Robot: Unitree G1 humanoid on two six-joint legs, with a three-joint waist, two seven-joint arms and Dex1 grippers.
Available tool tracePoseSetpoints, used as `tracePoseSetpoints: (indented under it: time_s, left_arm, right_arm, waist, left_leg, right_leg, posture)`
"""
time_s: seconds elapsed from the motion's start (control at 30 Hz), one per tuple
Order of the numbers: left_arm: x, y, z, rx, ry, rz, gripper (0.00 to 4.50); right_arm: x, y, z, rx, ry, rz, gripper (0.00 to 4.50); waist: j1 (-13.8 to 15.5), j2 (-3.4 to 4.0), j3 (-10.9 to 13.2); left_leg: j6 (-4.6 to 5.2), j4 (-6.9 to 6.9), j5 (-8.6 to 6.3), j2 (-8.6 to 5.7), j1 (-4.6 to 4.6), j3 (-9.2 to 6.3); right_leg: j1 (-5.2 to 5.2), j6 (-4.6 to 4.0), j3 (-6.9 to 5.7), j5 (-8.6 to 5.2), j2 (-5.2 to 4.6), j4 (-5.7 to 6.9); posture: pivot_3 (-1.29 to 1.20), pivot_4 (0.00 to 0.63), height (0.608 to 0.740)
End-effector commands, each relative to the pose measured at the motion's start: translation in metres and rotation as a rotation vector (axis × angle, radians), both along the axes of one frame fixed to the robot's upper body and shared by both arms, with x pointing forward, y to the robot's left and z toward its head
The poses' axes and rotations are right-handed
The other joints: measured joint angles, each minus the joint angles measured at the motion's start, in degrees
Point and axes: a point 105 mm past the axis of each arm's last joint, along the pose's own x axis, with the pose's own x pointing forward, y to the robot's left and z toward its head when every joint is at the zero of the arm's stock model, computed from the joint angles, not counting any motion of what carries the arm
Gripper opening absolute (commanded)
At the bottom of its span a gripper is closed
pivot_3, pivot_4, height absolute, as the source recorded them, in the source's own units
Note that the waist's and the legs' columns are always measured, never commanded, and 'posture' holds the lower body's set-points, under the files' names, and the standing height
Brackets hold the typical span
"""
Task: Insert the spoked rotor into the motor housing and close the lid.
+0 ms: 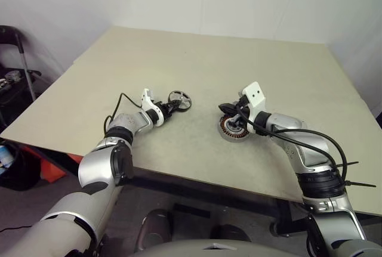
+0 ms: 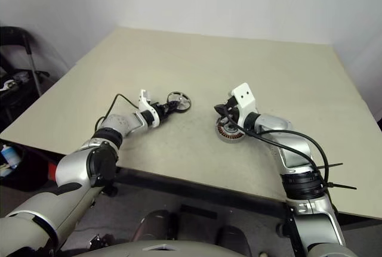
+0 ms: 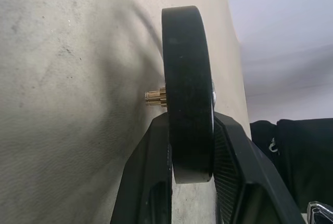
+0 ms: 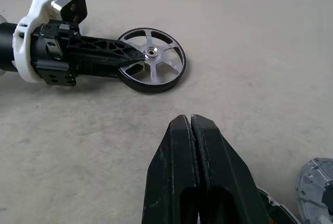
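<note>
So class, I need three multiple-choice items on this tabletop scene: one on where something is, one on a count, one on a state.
1. Where is the motor housing?
A. Under the right gripper
B. Beside the left gripper
C. At the table's far edge

2. How many spokes does the spoked rotor have?
A. Three
B. Six
C. Eight

3. How do the right gripper's fingers stand?
A. Wide open
B. Around the rotor
C. Pressed together, holding nothing

Answers:
1 A: copper coils show just below the right gripper.
2 B: the right wrist view shows six spokes.
3 C: both fingers meet with no gap, while the left gripper's fingers clamp the rotor's rim.
</note>
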Motion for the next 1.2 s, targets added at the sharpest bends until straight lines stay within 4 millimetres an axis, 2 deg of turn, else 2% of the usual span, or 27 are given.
tracePoseSetpoints:
  time_s: [0.03,0.23,0.37,0.4,0.53,0.7,0.8,0.87,0.97,1.0,1.1,1.2]
  left_arm:
    - [0.002,-0.005,0.020,-0.105,-0.060,-0.031,1.04]
    - [0.000,-0.012,0.040,-0.216,-0.119,-0.077,1.04]
    - [0.001,-0.014,0.030,-0.185,-0.085,-0.045,1.04]
    - [0.001,-0.014,0.025,-0.163,-0.070,-0.040,1.04]
    - [0.001,-0.011,0.012,-0.121,-0.018,0.008,0.29]
    - [-0.002,-0.007,-0.010,-0.047,0.072,0.050,0.30]
    - [-0.004,-0.009,-0.011,-0.057,0.073,0.041,0.30]
    - [-0.002,-0.012,-0.001,-0.103,0.041,0.025,0.30]
    - [0.001,-0.019,0.030,-0.218,-0.062,-0.028,0.30]
    - [0.001,-0.021,0.036,-0.240,-0.084,-0.044,0.30]
    - [0.000,-0.029,0.066,-0.351,-0.179,-0.113,0.30]
    - [-0.006,-0.041,0.085,-0.412,-0.237,-0.194,0.30]
  right_arm:
    - [0.001,-0.012,0.019,-0.009,-0.068,-0.020,0.00]
    - [-0.004,-0.046,0.015,-0.051,-0.051,-0.108,0.00]
    - [-0.006,-0.059,0.017,-0.065,-0.056,-0.146,0.00]
    - [-0.006,-0.060,0.018,-0.065,-0.059,-0.150,0.00]
    - [-0.005,-0.055,0.022,-0.057,-0.073,-0.146,0.00]
    - [-0.004,-0.048,0.023,-0.052,-0.077,-0.130,0.00]
    - [-0.003,-0.046,0.022,-0.053,-0.077,-0.126,0.00]
    - [-0.003,-0.047,0.022,-0.066,-0.077,-0.123,0.00]
    - [-0.004,-0.051,0.020,-0.105,-0.074,-0.131,0.00]
    - [-0.004,-0.053,0.020,-0.115,-0.073,-0.134,0.00]
    - [-0.006,-0.057,0.018,-0.134,-0.066,-0.141,0.00]
    - [-0.008,-0.058,0.017,-0.148,-0.063,-0.143,0.00]
  waist:
    - [0.06,0.00,0.00]
    - [0.13,-0.02,0.01]
    - [0.02,-0.02,0.01]
    - [0.01,-0.02,0.02]
    - [-0.01,-0.02,0.01]
    - [-0.57,0.01,0.00]
    - [-1.19,0.01,0.00]
    - [-1.32,0.01,0.00]
    - [-1.33,0.01,0.00]
    - [-1.30,0.01,0.01]
    - [-1.16,0.00,0.02]
    - [-1.17,0.00,0.02]
  left_leg:
    - [0.00,0.00,0.00,0.00,-0.02,0.00]
    - [0.03,0.03,-0.01,-0.02,-0.14,0.01]
    - [0.06,0.03,-0.02,0.00,-0.19,0.01]
    - [0.07,0.03,-0.02,0.00,-0.19,0.01]
    - [0.17,0.05,-0.08,0.01,-0.17,0.01]
    - [0.17,0.04,-0.09,0.03,0.26,0.01]
    - [0.12,0.01,-0.07,0.03,0.81,0.00]
    - [0.06,-0.01,-0.03,0.03,0.93,0.00]
    - [0.03,-0.02,-0.01,0.03,0.85,0.00]
    - [0.03,-0.02,-0.01,0.03,0.74,0.00]
    - [0.05,-0.01,-0.01,0.01,0.32,0.00]
    - [0.24,0.10,0.02,-0.01,-0.39,0.00]
  right_leg:
    - [-0.01,0.00,0.00,0.00,0.00,0.00]
    - [-0.08,0.00,-0.03,0.00,-0.03,-0.06]
    - [-0.14,0.00,-0.05,0.00,-0.03,-0.05]
    - [-0.15,0.00,-0.05,0.00,-0.02,-0.04]
    - [-0.12,0.00,-0.07,0.00,-0.02,-0.05]
    - [0.30,0.00,-0.08,-0.01,-0.03,-0.05]
    - [0.79,0.06,-0.08,-0.04,-0.03,-0.09]
    - [0.87,0.45,-0.08,-0.26,-0.04,-0.11]
    - [0.79,0.45,-0.08,-0.21,-0.04,-0.11]
    - [0.70,0.12,-0.08,-0.01,-0.04,-0.10]
    - [0.38,0.07,-0.11,0.02,-0.05,-0.11]
    - [-0.28,0.05,-0.15,0.05,-0.08,-0.02]
  posture:
    - [0.00,0.000,0.740]
    - [0.00,0.000,0.740]
    - [0.00,0.000,0.740]
    - [0.00,0.000,0.740]
    - [0.00,0.000,0.740]
    - [0.00,0.000,0.740]
    - [0.00,0.000,0.740]
    - [0.00,0.000,0.740]
    - [0.00,0.000,0.740]
    - [0.00,0.000,0.740]
    - [0.00,0.000,0.740]
    - [0.00,0.000,0.740]
